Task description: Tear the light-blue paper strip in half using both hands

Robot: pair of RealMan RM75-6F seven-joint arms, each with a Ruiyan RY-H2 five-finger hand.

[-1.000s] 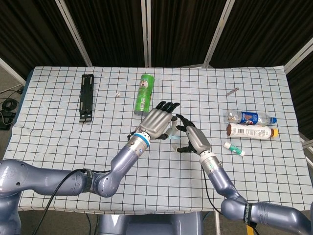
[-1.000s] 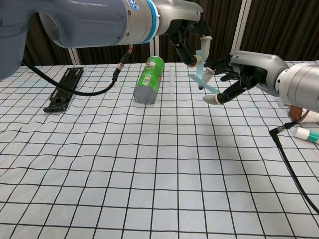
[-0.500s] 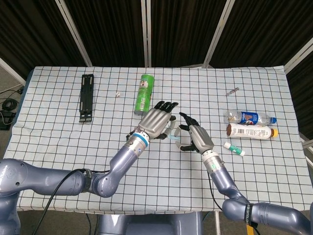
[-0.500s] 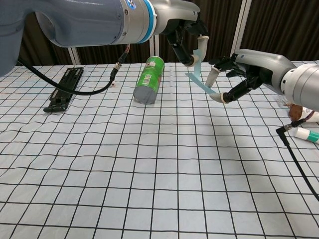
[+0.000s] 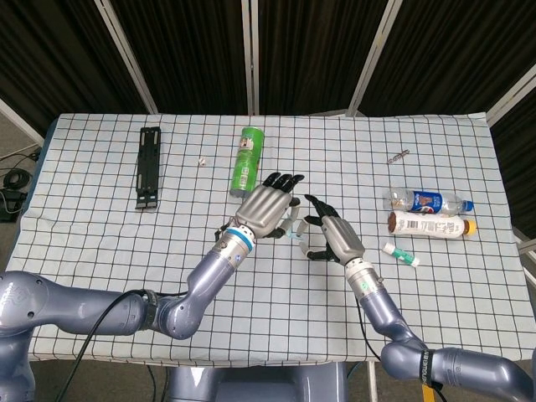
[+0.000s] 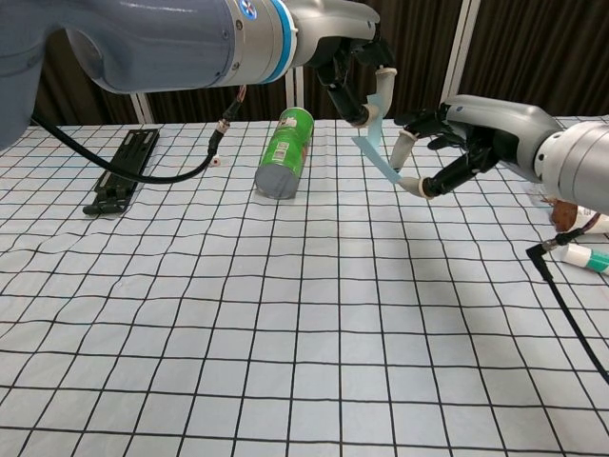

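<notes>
Chest view shows my right hand (image 6: pixel 447 143) has moved slightly right, fingers now closing on the low end of the blue strip (image 6: pixel 379 148). My left hand (image 6: pixel 357 62) pinches its top, up over the table (image 6: pixel 285 333). Nearly ready to tear.

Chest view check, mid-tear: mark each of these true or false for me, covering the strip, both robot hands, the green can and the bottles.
1. The left robot hand holds the light-blue paper strip up off the table. True.
2. The strip is already in two separate pieces. False: it still shows as one piece.
3. The right robot hand is at the strip's lower end. True.
4. The green can stands upright. False: it lies on its side.
5. The bottles lie beside the black rack. False: they lie at the opposite side of the table from it.
</notes>
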